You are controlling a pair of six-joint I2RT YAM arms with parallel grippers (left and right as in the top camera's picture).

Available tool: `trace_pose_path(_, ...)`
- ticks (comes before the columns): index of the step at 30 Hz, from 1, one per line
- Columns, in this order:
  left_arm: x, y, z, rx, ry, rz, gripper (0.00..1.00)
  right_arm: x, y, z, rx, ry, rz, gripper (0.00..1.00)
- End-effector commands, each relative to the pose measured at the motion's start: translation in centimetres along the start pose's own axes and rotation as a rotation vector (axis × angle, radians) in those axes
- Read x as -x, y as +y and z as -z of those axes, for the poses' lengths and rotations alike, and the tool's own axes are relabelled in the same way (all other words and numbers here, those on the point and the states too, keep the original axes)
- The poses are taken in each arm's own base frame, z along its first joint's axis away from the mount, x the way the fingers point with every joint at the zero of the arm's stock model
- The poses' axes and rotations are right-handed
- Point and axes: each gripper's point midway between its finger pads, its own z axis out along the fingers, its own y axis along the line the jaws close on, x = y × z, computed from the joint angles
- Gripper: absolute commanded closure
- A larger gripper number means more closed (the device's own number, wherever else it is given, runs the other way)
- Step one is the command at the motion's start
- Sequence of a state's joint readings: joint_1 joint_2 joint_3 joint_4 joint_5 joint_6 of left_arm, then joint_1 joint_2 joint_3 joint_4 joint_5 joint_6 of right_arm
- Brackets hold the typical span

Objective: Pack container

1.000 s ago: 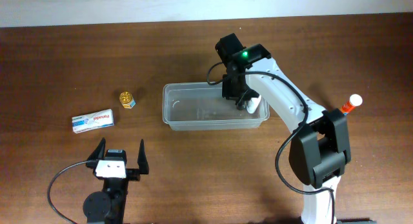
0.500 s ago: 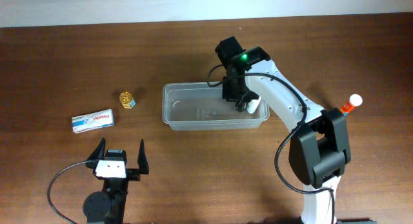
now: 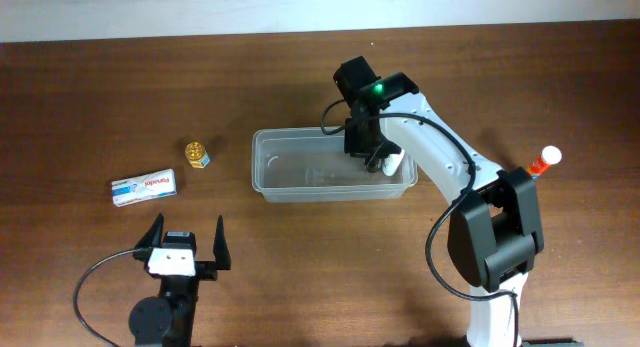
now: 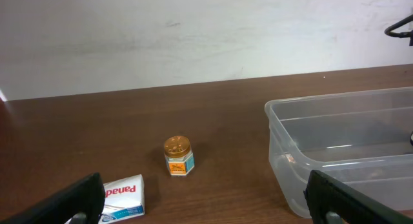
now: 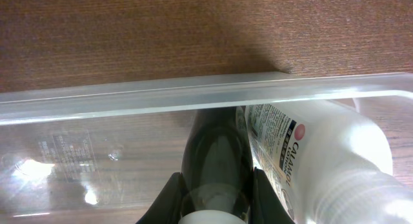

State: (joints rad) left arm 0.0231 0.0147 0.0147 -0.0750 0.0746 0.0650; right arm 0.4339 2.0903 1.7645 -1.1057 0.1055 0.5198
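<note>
At the far left a white box [image 3: 145, 187] with blue print lies flat, and a small gold-lidded jar [image 3: 197, 153] stands just beyond it, well apart from everything else. The left gripper [image 3: 187, 239] sits at the near edge with its jaws spread wide and nothing between them. The container [image 3: 270, 167] rests at mid-table, long side across, and its left part is bare. The right gripper [image 3: 372, 157] reaches down into its right end beside a white bottle [image 5: 322, 159] that lies inside against the far wall. Whether the jaws clamp that bottle cannot be told. Well to the right, an orange item [image 3: 543, 164] with a white tip sits alone. The table [image 3: 80, 87] is dark brown wood, and a pale wall [image 4: 193, 37] rises behind it.
</note>
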Motion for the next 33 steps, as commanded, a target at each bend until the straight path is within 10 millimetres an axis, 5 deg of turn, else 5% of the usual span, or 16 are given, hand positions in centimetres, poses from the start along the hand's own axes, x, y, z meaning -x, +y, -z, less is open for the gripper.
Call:
trace_pose_path(1,-0.12,0.2,0.01,0.01,-0.001,-0.019,0.01,0.1,-0.1,0.06,-0.017,-0.014,0.0,0.84)
trace_pose_path(33,-0.12,0.2,0.01,0.01,-0.001,-0.019,0.0,0.08,-0.11,0.03,-0.018,-0.013,0.001,0.78)
